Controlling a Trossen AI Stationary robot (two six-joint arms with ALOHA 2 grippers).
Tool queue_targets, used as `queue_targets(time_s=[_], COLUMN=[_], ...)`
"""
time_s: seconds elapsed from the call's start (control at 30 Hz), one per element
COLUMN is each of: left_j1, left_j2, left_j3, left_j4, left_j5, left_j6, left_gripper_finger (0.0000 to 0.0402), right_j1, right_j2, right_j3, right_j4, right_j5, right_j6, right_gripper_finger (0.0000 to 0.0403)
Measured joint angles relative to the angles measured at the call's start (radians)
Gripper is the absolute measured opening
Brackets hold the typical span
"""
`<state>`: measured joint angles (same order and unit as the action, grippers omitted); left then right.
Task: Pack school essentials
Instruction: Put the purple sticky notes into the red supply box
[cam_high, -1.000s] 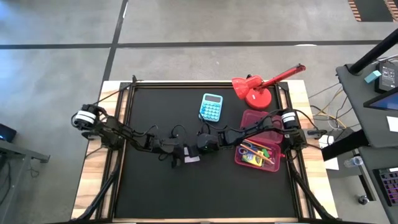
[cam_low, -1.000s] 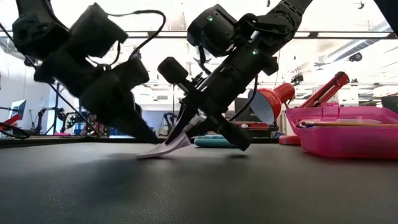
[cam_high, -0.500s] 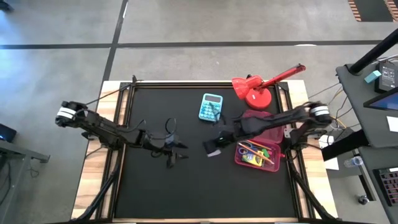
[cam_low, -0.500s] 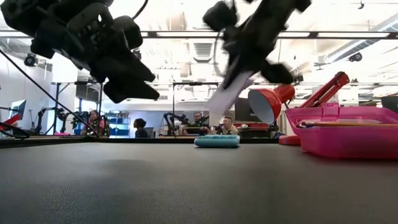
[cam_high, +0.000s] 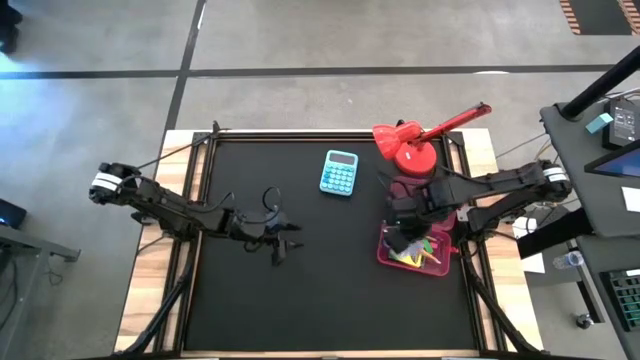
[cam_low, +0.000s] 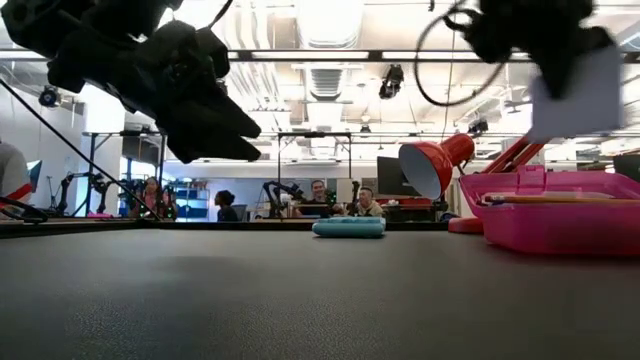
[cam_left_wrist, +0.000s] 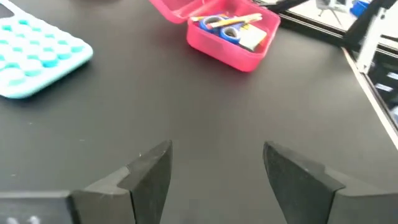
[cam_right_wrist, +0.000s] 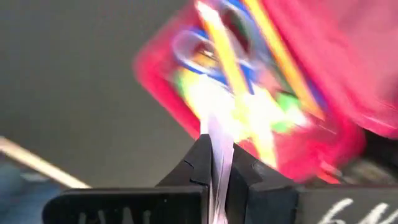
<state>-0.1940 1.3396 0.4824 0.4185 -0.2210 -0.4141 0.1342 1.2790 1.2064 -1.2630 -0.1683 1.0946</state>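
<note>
My right gripper (cam_high: 399, 238) hangs over the open pink box (cam_high: 440, 262) at the table's right and is shut on a small white square (cam_low: 590, 90). The box holds blue-handled scissors (cam_left_wrist: 219, 23), orange pencils (cam_high: 425, 250) and other small stationery. My left gripper (cam_high: 281, 247) is open and empty above the table's middle left; its two fingers show in the left wrist view (cam_left_wrist: 214, 177) over bare black table. My right gripper pinches the white square by one edge (cam_right_wrist: 219, 149) between its two fingers. The fingers slant down from the table's right side. The square is lifted clear and hangs below the fingers over the box.
A light blue calculator (cam_high: 339, 172) lies at the far middle. A red desk lamp (cam_high: 412, 148) stands at the far right, just behind the box's raised lid (cam_high: 408, 190). People show in the room beyond the table in the low view (cam_low: 318, 198).
My right gripper has lifted the white square off the table's middle and carried it toward the right edge, over the pink box. My left gripper has risen off the table and drawn slightly toward the left edge, then stayed.
</note>
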Motion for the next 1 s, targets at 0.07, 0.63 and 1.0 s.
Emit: queue_targets(time_s=[0.07, 0.63, 1.0], left_j1=[0.0, 0.0, 0.0], left_j2=[0.0, 0.001, 0.001], left_j3=[0.0, 0.002, 0.008], left_j4=[0.009, 0.178, 0.192], left_j5=[-0.023, -0.114, -0.137], left_j6=[0.0, -0.079, -0.157], left_gripper_finger=[0.0235, 0.0235, 0.0235], right_j1=[0.005, 0.005, 0.005], right_j2=[0.009, -0.001, -0.003], right_j3=[-0.003, -0.245, -0.361], right_j4=[-0.107, 0.037, 0.075], right_j5=[-0.007, -0.232, -0.214], right_j6=[-0.027, -0.398, -0.425], right_gripper_finger=[0.0009, 0.0009, 0.0029])
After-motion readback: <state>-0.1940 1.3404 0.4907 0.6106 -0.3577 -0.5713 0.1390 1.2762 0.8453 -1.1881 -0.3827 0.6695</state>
